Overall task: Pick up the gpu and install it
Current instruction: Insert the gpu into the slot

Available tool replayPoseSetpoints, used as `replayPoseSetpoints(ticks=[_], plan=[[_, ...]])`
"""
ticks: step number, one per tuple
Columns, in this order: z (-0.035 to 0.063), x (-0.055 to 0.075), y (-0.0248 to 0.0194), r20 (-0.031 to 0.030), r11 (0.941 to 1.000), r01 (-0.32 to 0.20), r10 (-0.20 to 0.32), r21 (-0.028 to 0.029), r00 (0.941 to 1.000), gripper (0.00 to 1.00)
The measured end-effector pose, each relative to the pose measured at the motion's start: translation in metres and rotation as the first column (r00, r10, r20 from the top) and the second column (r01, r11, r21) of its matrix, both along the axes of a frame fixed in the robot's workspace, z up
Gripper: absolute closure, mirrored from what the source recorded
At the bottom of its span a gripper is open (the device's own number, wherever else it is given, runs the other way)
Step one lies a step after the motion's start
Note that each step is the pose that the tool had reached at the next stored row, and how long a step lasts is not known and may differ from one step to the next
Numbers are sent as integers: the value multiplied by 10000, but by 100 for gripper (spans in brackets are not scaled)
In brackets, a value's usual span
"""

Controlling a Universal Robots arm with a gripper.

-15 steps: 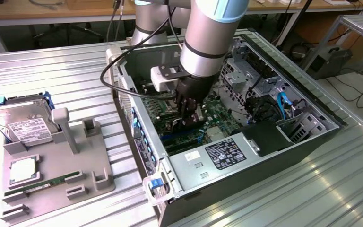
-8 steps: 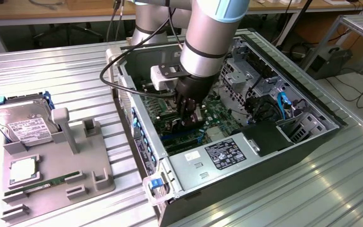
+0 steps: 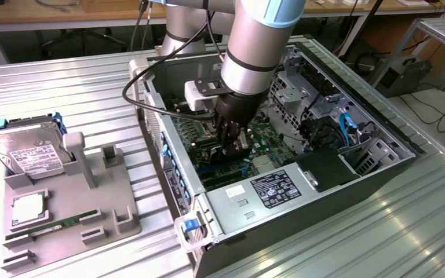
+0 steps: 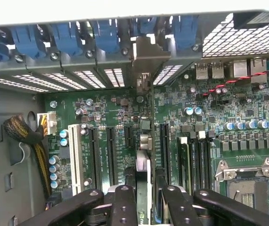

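Ribbed metal tabletop (image 3: 361, 231) carries an open PC case (image 3: 377, 174) and, at nine o'clock, a grey tray (image 3: 91, 220) with a hard drive (image 3: 25, 152). Wrist view alone reveals the gpu (image 4: 143, 165) edge-on, upright over the motherboard (image 4: 219, 108) slots, clenched by the claw (image 4: 143, 207). Arm (image 3: 257, 46) reaches steeply down into the case.

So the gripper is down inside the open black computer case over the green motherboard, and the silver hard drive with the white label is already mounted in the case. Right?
Not quite. The silver hard drive with the white label sits outside, on the grey holder at the exterior view's left. The gripper is indeed down inside the open black computer case, over the green motherboard.
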State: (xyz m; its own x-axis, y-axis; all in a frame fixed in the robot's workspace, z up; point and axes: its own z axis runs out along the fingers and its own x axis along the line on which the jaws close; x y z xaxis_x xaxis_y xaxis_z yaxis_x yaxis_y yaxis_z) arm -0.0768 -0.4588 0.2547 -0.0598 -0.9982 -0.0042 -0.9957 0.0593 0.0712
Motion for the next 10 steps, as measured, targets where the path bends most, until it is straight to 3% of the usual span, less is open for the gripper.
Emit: replayPoseSetpoints(ticks=[2, 4, 5, 6, 8, 10], plan=[[-1, 0, 1, 0, 10000, 0, 0, 14, 10000, 74], [-14, 0, 4, 13, 10000, 2, -2, 70, 10000, 73], [-8, 0, 4, 6, 10000, 2, -2, 62, 10000, 73], [-1, 0, 3, 1, 10000, 0, 0, 59, 10000, 66], [11, 0, 5, -1, 10000, 0, 0, 82, 10000, 66], [19, 0, 7, 2, 9999, 0, 0, 141, 10000, 66]])
